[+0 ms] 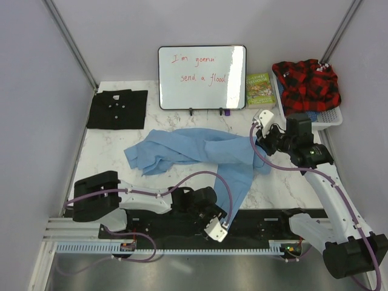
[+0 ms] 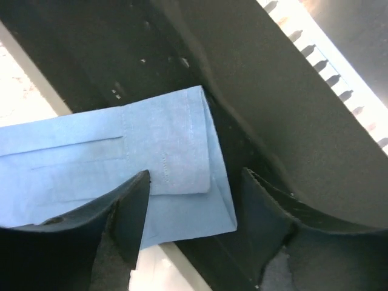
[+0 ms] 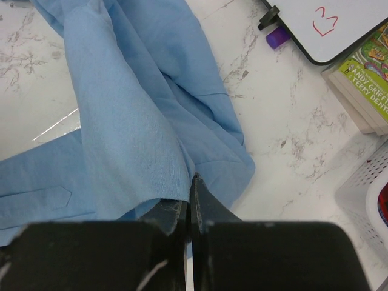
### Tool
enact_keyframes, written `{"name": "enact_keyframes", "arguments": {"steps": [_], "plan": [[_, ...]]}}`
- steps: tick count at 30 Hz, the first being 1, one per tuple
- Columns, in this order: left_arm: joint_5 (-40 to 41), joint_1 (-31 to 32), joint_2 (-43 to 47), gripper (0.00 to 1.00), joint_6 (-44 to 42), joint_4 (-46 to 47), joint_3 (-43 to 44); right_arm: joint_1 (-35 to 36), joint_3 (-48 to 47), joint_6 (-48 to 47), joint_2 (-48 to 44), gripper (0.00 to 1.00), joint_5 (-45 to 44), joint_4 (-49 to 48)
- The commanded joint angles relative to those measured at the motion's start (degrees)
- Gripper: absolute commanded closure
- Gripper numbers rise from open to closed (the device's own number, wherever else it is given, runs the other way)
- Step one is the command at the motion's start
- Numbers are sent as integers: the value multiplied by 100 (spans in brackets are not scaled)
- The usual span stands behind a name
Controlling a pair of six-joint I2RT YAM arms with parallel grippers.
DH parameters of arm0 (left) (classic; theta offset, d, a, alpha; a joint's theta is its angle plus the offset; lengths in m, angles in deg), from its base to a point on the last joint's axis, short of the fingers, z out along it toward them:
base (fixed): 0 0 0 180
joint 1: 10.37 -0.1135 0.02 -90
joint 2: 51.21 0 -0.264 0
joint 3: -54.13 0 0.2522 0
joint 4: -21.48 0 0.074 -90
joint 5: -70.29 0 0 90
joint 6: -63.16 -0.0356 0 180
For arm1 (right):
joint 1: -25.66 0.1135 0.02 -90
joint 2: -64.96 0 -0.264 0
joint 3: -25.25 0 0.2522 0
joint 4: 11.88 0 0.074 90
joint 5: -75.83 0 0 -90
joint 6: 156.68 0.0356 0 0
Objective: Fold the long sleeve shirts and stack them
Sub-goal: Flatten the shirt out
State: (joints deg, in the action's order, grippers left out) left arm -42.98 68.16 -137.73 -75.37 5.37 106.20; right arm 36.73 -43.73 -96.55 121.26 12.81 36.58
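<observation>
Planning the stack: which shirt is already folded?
The black shirt, flat and square at back left; the blue shirt lies rumpled, the plaid shirt heaped.

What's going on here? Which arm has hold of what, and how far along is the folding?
Both arms are at the light blue shirt, which lies crumpled and unfolded in the middle of the table. The right gripper is shut on a fold of its cloth at the shirt's right side. The left gripper is open, with its fingers on either side of a sleeve cuff at the near edge, not gripping it. The black shirt lies folded at the far left corner.
</observation>
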Motion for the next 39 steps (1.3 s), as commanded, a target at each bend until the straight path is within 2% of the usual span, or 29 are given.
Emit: {"name": "enact_keyframes", "arguments": {"steps": [1, 3, 6, 9, 13, 17, 18, 20, 21, 23, 24, 25, 27, 28, 29, 30, 31, 32, 34, 35, 36, 37, 39], "plan": [[278, 32, -392, 43, -315, 270, 72, -9, 134, -124, -136, 100, 149, -77], [340, 14, -392, 55, -262, 270, -16, 0, 152, -142, -136, 100, 158, -77], [393, 14, -278, 83, -122, 7, -34, -8, 205, -186, -154, 100, 184, -86], [358, 23, 160, 98, 141, -239, 72, -9, 222, -204, -154, 100, 202, -86], [244, 14, 758, 98, 870, -766, 511, -17, 310, -212, -162, 100, 281, -103], [200, -38, 1522, 98, 1030, -1065, 757, -8, 380, -239, -197, 100, 308, -112], [139, -73, 1942, 98, 1056, -1188, 862, -17, 398, -239, -206, 100, 325, -121], [42, -266, 2331, 98, 1118, -1381, 1301, -8, 459, -239, -276, 100, 360, -112], [33, -398, 2463, 98, 1205, -1539, 1502, -8, 486, -239, -303, 100, 386, -104], [-246, -1353, 2553, 98, 1346, -1576, 2196, -8, 521, -274, -408, 100, 413, -51], [-318, -1818, 2457, 98, 1442, -1428, 2460, -8, 521, -317, -452, 100, 422, 36], [-328, -2702, 2247, 98, 1504, -1261, 3045, -17, 530, -370, -479, 100, 439, 89], [-302, -3463, 1169, 98, 1749, -1101, 3882, -8, 539, -379, -601, 100, 474, 229], [-162, -3997, 711, 98, 1951, -1075, 4913, -8, 539, -397, -637, 100, 614, 300], [-13, -4255, -390, 98, 2179, -1118, 5515, -8, 530, -432, -707, 100, 685, 379], [111, -4640, -905, 98, 2625, -1258, 6148, -8, 504, -432, -751, 100, 755, 502], [164, -4766, -1389, 98, 2769, -1599, 7389, -8, 451, -432, -786, 100, 782, 546], [78, -4845, -2316, 98, 2736, -2002, 8020, -8, 416, -397, -847, 100, 765, 599], [182, -4907, -2877, 60, 2647, -2923, 9180, -9, 241, -345, -909, 100, 712, 626], [52, -4960, -2957, 43, 2708, -3077, 9195, -8, 170, -327, -927, 100, 712, 696], [-63, -5143, -2776, 10, 2839, -3157, 9056, -8, 100, -327, -927, 100, 712, 705], [-290, -5284, -2582, 1, 2841, -3192, 8419, -8, -31, -301, -918, 100, 703, 714], [-792, -5748, -1795, 1, 2788, -3123, 7582, -8, -172, -292, -875, 100, 712, 696]]}}
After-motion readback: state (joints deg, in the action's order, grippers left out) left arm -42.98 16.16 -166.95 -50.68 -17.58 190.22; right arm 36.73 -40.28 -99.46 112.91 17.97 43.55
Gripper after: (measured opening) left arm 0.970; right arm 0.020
